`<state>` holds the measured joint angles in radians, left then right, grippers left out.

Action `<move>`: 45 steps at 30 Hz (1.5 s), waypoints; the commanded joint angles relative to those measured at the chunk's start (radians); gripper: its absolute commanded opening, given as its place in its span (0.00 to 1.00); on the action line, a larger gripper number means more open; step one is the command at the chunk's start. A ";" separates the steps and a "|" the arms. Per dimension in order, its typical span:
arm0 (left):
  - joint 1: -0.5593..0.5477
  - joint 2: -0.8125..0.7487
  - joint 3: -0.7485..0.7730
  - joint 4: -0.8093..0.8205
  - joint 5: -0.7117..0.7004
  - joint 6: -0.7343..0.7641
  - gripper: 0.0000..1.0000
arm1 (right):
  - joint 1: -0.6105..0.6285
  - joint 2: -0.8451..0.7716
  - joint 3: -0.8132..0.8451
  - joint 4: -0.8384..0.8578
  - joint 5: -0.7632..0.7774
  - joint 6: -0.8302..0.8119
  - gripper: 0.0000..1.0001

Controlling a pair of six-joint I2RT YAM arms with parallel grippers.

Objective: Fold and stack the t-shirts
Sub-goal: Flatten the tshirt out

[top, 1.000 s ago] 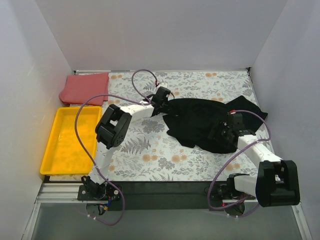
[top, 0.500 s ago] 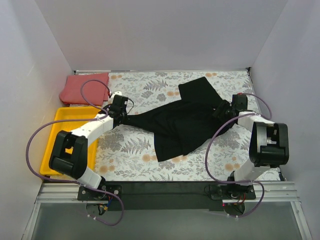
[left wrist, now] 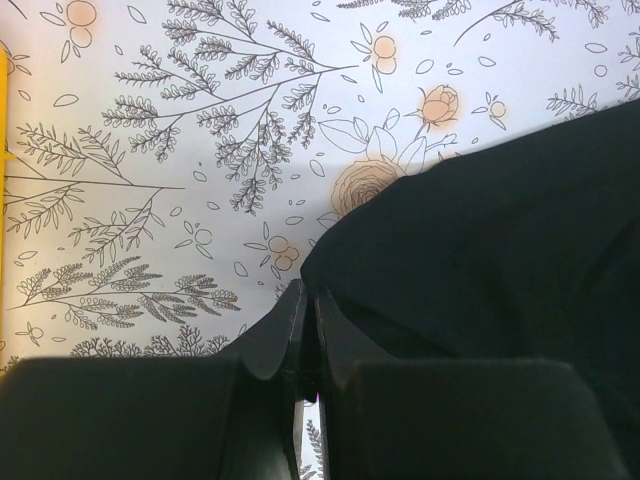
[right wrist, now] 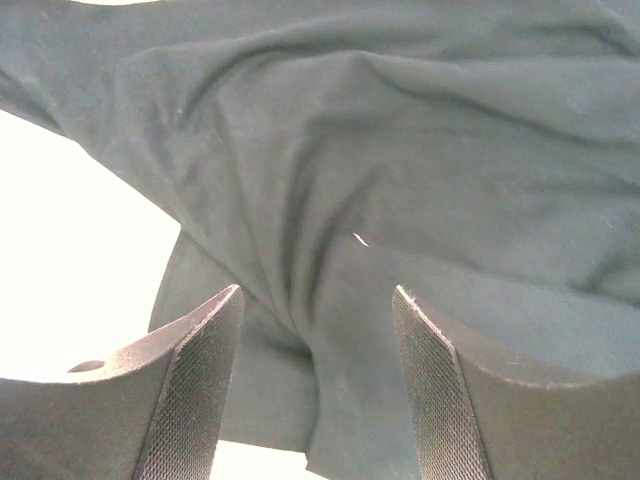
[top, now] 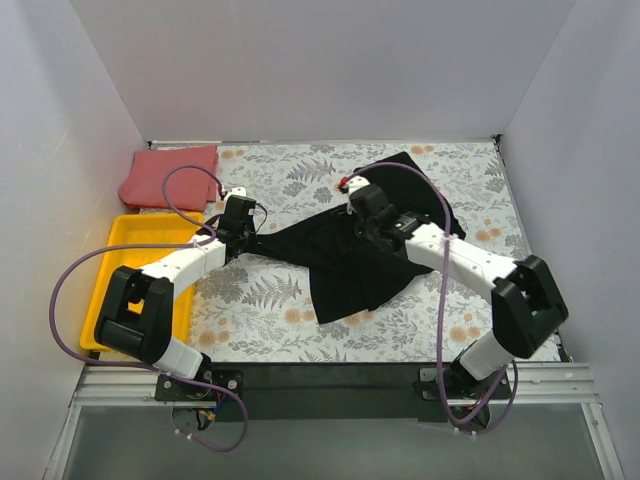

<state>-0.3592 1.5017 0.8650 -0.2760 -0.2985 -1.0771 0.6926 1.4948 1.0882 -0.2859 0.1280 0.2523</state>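
The black t-shirt (top: pixel 350 270) lies stretched across the floral cloth, from the left of centre to the back right. My left gripper (top: pixel 243 232) is shut on its left edge; in the left wrist view its fingertips (left wrist: pixel 303 300) meet at the rim of the black fabric (left wrist: pixel 500 250). My right gripper (top: pixel 362 205) hovers open over the shirt's upper middle. In the right wrist view its fingers (right wrist: pixel 205 370) stand wide apart above wrinkled black cloth (right wrist: pixel 400 150), with nothing gripped. The coral-red t-shirt (top: pixel 170 175) lies folded at the back left corner.
A floral-patterned cloth (top: pixel 280 300) covers the table. A yellow tray (top: pixel 130 280) sits along the left side, partly under my left arm. White walls (top: pixel 60 150) close in the left, back and right.
The left gripper pulled the bunched black shirt out to the left and now holds still. The right arm swung from the shirt's right end to its upper middle, with its jaws a little narrower.
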 commanded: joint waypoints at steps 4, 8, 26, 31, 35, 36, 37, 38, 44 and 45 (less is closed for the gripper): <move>0.002 -0.041 0.023 0.015 -0.019 0.016 0.00 | 0.087 0.188 0.140 -0.119 0.252 -0.048 0.67; 0.003 -0.043 0.025 0.015 -0.021 0.019 0.00 | 0.099 0.257 0.173 -0.142 0.318 -0.053 0.64; 0.002 -0.040 0.028 -0.003 -0.068 0.032 0.00 | -0.355 -0.215 -0.134 -0.226 0.409 0.024 0.04; 0.006 -0.020 0.039 -0.022 -0.086 0.034 0.00 | -0.623 -0.386 -0.237 -0.228 0.243 0.050 0.12; 0.028 -0.005 0.051 -0.028 -0.088 0.034 0.00 | -0.748 -0.455 -0.264 -0.240 0.090 0.048 0.17; 0.037 0.002 0.067 -0.026 -0.074 0.032 0.00 | -0.754 -0.452 -0.254 -0.246 0.040 0.044 0.17; 0.049 0.017 0.083 -0.031 -0.064 0.029 0.00 | -0.754 -0.443 -0.249 -0.249 0.012 0.039 0.17; 0.071 0.028 0.100 -0.037 -0.056 0.025 0.00 | -0.754 -0.439 -0.243 -0.268 -0.004 0.036 0.17; 0.108 0.199 0.368 -0.060 -0.108 0.068 0.00 | -0.763 -0.462 -0.209 -0.323 0.206 0.068 0.01; 0.114 0.237 0.418 -0.075 -0.119 0.077 0.00 | -0.763 -0.465 -0.199 -0.331 0.279 0.073 0.01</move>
<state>-0.2642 1.6741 1.1370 -0.3462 -0.3416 -1.0424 -0.0654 1.0554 0.8307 -0.5777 0.2481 0.3088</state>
